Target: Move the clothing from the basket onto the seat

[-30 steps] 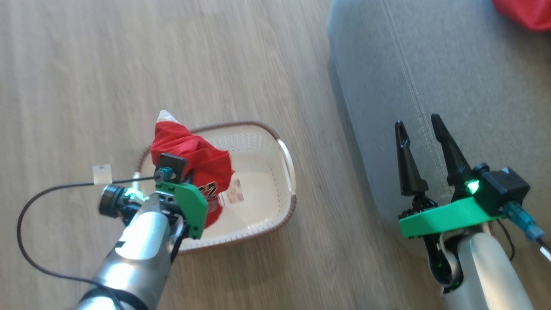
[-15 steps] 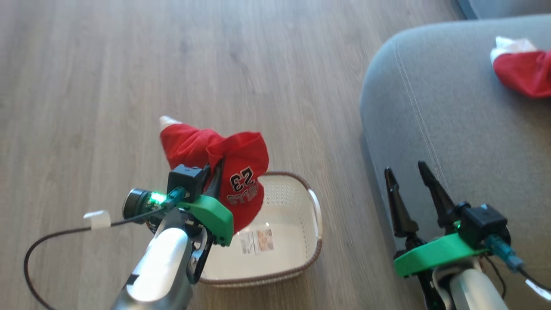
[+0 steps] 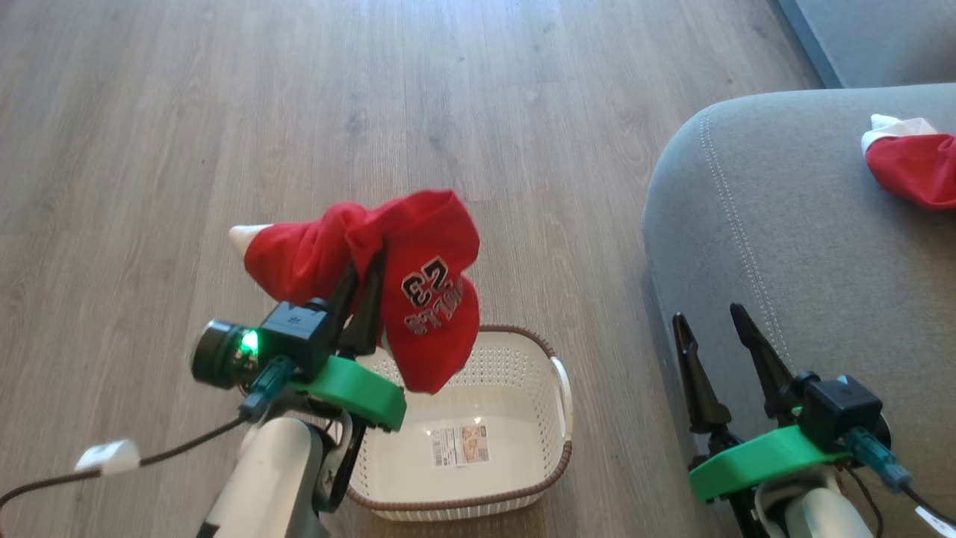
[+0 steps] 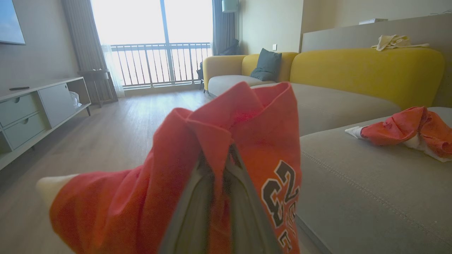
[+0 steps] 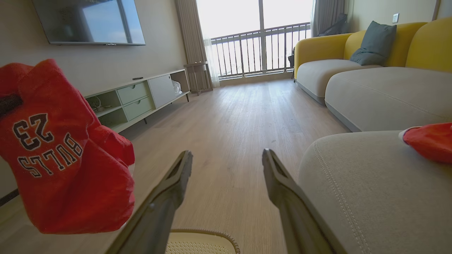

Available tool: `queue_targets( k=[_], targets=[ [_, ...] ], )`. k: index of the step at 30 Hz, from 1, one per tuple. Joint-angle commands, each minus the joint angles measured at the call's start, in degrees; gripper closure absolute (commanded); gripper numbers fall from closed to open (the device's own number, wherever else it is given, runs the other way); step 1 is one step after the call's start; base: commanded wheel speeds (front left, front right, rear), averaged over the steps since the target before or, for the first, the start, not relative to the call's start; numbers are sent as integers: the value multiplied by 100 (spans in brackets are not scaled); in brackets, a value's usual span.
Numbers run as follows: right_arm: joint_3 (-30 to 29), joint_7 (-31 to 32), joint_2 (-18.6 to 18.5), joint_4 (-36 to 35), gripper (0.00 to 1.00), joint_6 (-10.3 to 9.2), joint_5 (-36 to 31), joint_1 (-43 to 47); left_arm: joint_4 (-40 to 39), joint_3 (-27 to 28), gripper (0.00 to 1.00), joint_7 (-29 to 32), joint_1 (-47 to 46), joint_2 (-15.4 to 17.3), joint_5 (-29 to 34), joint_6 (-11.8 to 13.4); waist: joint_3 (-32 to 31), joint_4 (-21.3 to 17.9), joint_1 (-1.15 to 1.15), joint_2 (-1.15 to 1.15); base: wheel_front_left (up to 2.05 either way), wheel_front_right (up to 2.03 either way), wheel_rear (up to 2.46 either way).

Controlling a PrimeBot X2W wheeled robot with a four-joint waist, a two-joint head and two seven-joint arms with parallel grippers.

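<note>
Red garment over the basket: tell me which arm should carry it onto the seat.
Left. The left gripper is shut on the red garment, lifted above the basket, so it need only swing over to the seat. The right gripper is open and empty by the seat.

The seat's point(image 3: 747, 224) garment point(image 3: 915, 168) runs off the head view's right edge.

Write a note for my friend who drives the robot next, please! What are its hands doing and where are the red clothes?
Left gripper: shut on a red garment, lifted above the basket.
Right gripper: open, empty, by the seat's front edge.
Basket: on the floor; its visible part holds just a paper label.
Done: another red garment lies on the seat.
Left: carry the held garment to the seat, release.
</note>
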Motion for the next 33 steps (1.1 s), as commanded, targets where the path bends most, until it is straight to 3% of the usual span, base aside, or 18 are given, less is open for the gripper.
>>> queue_targets(
  k=[1,7,20,33],
  targets=[
    [104,-36,-42,-211,0,-1,-8,-89,-384,238,100,-72,-204,56,57,-10,-2,10,1,0,0,0,0],
    [33,-36,-35,-229,0,-1,-8,-60,-1532,239,100,-72,-104,56,166,27,48,114,1,0,0,0,0],
    [99,-36,-22,-222,0,-1,16,-78,-2814,103,100,-72,-242,56,329,43,16,220,1,0,0,0,0],
    [220,-36,-19,-256,0,-1,42,-98,-2821,-146,100,-72,-216,56,432,-79,9,96,1,0,0,0,0]
  ],
)
